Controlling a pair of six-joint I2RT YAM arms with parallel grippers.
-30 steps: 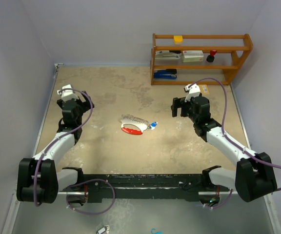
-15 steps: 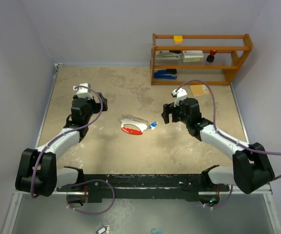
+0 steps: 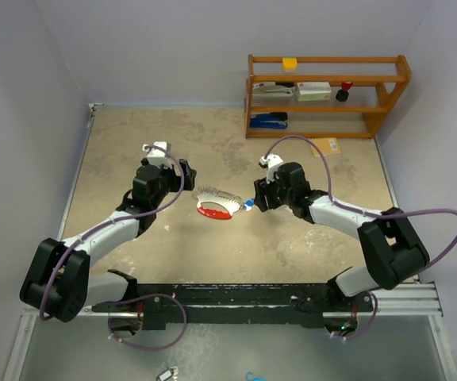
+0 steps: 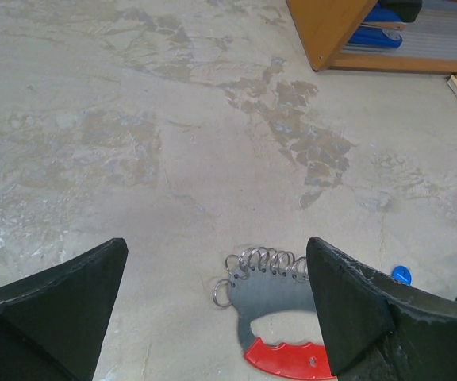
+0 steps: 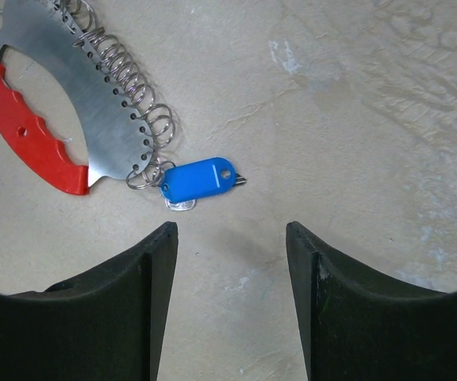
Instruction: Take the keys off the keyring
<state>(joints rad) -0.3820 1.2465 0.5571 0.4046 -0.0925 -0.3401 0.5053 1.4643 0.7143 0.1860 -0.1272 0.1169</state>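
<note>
The keyring (image 3: 215,203) is a flat silver plate with a red grip and a row of small rings, lying on the table's middle. It also shows in the left wrist view (image 4: 280,317) and the right wrist view (image 5: 54,103). A blue-headed key (image 5: 199,182) lies at its right end on a ring, with a small silver key (image 5: 182,205) partly under it. The blue head also shows in the top view (image 3: 249,204). My left gripper (image 4: 216,248) is open, just left of and above the keyring. My right gripper (image 5: 230,230) is open, close above the table just right of the blue key.
A wooden shelf (image 3: 328,95) stands at the back right with a blue stapler (image 3: 270,121), boxes and small items. A tan pad (image 3: 325,145) lies in front of it. Walls close in the table on the left, back and right.
Both arms have swung inward from the table's sides toward the keyring. The right gripper is now beside the blue key. The keyring has not moved.
</note>
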